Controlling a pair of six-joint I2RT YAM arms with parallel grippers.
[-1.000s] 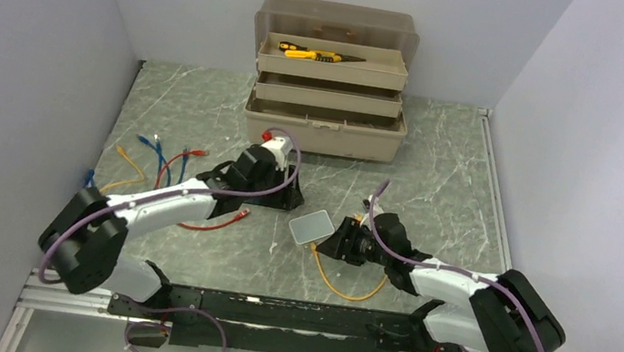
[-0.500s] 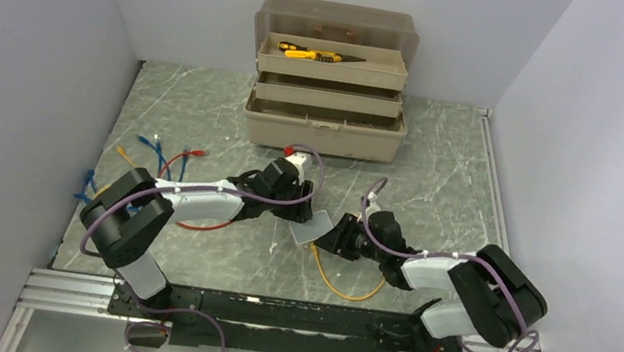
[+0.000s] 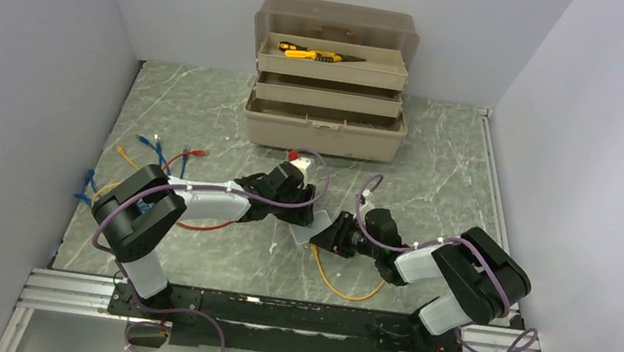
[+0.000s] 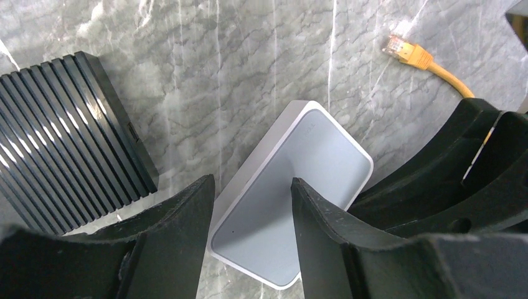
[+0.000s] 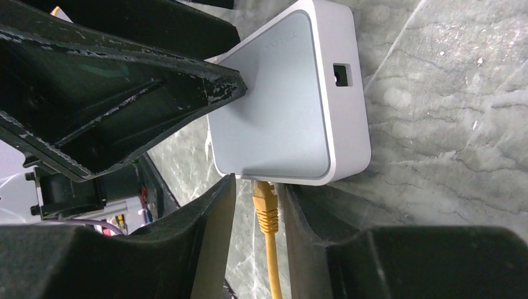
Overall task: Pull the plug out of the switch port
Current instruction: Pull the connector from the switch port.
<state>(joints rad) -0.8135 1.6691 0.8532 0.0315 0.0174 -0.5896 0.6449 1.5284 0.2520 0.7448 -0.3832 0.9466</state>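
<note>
A flat white box [image 5: 286,106] lies on the marble table, with a yellow plug [image 5: 266,208] seated in a socket on its near edge. My right gripper [image 5: 260,184] is open with a finger on each side of that plug. My left gripper [image 4: 252,187] is open just above the white box [image 4: 311,162], and one of its fingers [image 5: 187,81] touches the box's top. The black ribbed switch [image 4: 68,131] lies beside the white box; I see no plug in it. The yellow cable [image 3: 338,290] loops toward the front, and its other plug [image 4: 408,51] lies loose.
A beige toolbox [image 3: 324,127] stands open at the back, with a yellow-handled tool [image 3: 307,51] in its top tray. Loose blue, orange and red cables [image 3: 154,158] lie at the left. Walls close in on both sides.
My left gripper has come down to the white box. My right gripper has moved left up to the yellow plug.
</note>
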